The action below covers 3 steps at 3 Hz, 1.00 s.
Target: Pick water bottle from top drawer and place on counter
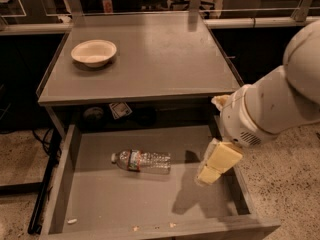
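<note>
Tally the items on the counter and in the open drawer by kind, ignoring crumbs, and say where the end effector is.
bowl: 1, on the counter
bottle: 1, lying in the drawer
Total: 2
The end effector is over the drawer's right side, apart from the bottle.

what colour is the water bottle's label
Red, white and green label, camera view; the gripper hangs over the top drawer at right.
</note>
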Tool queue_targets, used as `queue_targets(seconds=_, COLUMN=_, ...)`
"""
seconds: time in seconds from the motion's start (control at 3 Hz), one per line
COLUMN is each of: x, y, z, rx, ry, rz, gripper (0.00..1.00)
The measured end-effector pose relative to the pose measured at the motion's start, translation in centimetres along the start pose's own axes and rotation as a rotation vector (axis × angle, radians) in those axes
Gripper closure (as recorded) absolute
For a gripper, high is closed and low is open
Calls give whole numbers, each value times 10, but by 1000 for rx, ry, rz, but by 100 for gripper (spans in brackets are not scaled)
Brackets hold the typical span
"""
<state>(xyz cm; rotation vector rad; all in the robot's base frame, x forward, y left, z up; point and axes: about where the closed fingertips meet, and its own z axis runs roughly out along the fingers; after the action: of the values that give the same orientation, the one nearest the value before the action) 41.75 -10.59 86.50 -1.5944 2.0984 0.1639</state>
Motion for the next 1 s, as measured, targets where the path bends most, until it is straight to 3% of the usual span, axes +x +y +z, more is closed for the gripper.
queue_targets(seconds=0.67, x=-7, y=39, z=79, rx=-45, ry=26, rz=-38, gripper=0)
queue_targets(seconds=1.0, x=-11, y=38, z=135, rx=-72, ry=7, rz=-33, gripper=0)
